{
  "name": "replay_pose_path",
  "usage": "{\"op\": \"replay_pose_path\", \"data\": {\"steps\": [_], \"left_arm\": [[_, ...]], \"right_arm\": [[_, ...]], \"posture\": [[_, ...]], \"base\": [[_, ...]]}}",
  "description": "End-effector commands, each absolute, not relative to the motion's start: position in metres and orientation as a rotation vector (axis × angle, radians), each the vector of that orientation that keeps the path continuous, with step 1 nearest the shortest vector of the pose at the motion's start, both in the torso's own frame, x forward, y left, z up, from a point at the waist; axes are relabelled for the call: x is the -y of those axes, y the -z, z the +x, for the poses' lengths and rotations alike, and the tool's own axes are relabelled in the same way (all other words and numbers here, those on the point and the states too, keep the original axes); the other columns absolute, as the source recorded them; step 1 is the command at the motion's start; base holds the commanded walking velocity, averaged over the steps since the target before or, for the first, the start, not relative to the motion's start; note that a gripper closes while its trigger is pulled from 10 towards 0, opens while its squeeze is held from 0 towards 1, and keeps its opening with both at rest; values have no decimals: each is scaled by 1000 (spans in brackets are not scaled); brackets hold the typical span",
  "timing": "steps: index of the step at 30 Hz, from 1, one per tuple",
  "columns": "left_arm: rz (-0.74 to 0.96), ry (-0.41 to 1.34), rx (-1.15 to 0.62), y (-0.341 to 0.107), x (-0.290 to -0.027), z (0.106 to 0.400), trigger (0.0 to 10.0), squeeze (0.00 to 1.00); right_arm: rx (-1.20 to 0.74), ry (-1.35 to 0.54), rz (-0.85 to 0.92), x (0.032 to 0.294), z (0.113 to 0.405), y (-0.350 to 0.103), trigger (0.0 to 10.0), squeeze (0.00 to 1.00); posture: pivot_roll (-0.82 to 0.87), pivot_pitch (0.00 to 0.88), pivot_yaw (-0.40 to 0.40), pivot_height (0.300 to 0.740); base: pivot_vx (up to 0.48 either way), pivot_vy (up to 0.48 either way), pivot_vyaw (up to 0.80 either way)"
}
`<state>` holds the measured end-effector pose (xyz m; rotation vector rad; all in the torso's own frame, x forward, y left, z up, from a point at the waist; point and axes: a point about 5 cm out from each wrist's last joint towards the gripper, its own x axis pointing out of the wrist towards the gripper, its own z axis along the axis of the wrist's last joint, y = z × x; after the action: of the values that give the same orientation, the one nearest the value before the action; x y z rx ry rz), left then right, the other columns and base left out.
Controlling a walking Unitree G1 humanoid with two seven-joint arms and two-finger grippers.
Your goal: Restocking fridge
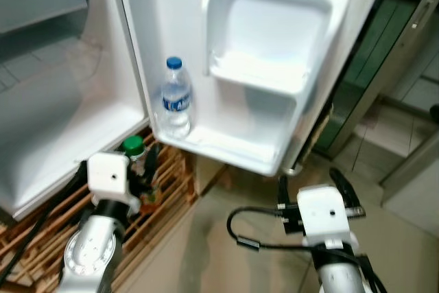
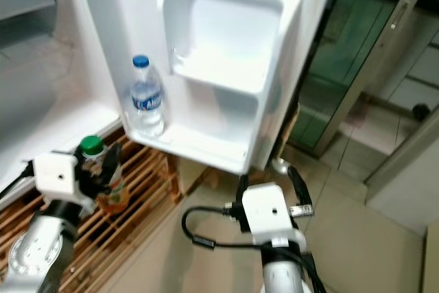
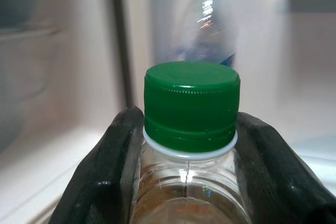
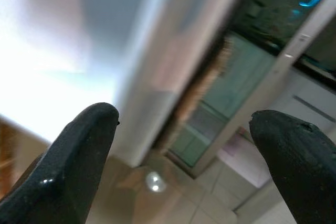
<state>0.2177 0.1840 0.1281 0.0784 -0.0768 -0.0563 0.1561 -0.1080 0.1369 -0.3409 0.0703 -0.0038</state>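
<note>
My left gripper [image 1: 145, 169] is shut on a green-capped bottle [image 1: 134, 150] holding brownish liquid, held upright just below the open fridge door [image 1: 274, 66]. In the left wrist view the black fingers [image 3: 105, 171] clamp the bottle [image 3: 190, 124] at its neck. A clear water bottle [image 1: 175, 99] with a blue cap stands in the door's lower shelf [image 1: 226, 147], a little beyond and to the right of the held bottle. My right gripper [image 1: 312, 183] hovers open below the door's right corner, with nothing between its fingers [image 4: 79, 150].
The white fridge cabinet [image 1: 62, 108] stands open on the left, resting on a wooden slatted pallet [image 1: 164, 197]. An upper door shelf [image 1: 257, 77] holds nothing. A dark glass door with a metal frame [image 1: 391, 66] stands to the right over a tiled floor [image 1: 219, 252].
</note>
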Motion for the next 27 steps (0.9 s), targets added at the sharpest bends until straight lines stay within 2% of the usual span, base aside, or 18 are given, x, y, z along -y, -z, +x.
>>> {"op": "replay_pose_path", "data": {"steps": [1, 3, 12, 22, 24, 25, 26, 27], "left_arm": [[55, 99, 129, -140, -172, 219, 10000, 0], [57, 96, 132, -141, -172, 219, 10000, 0], [70, 120, 166, -149, -166, 226, 10000, 0], [-15, 172, 202, -164, -143, 267, 10000, 0], [-65, 188, 203, -160, -124, 291, 10000, 0], [-65, 188, 203, -160, -124, 291, 10000, 0], [-67, 226, 233, -161, -105, 304, 10000, 0], [-58, 241, 254, -162, -97, 307, 10000, 0]], "right_arm": [[27, -230, -51, 40, 134, -173, 10000, 0], [24, -236, -46, 41, 133, -173, 10000, 0], [0, -250, -41, 42, 133, -171, 10000, 0], [-13, -286, -28, 39, 134, -174, 10000, 0], [-17, -294, -24, 38, 135, -175, 10000, 0], [-17, -294, -24, 38, 135, -175, 10000, 0], [-17, -300, -22, 37, 136, -176, 10000, 0], [-16, -303, -21, 36, 136, -177, 10000, 0]], "posture": [[-135, 0, 3, 740], [-134, 0, 2, 740], [-137, 0, 2, 740], [-163, 0, 7, 740], [-177, 0, 6, 740], [-177, 0, 6, 740], [-193, 0, 6, 740], [-193, 0, 6, 740]], "base": [[431, 0, 0], [398, 270, 0], [0, 0, 0], [0, 0, 0], [0, 0, 0], [0, 0, 0], [0, 0, 0], [0, 0, 0]]}}
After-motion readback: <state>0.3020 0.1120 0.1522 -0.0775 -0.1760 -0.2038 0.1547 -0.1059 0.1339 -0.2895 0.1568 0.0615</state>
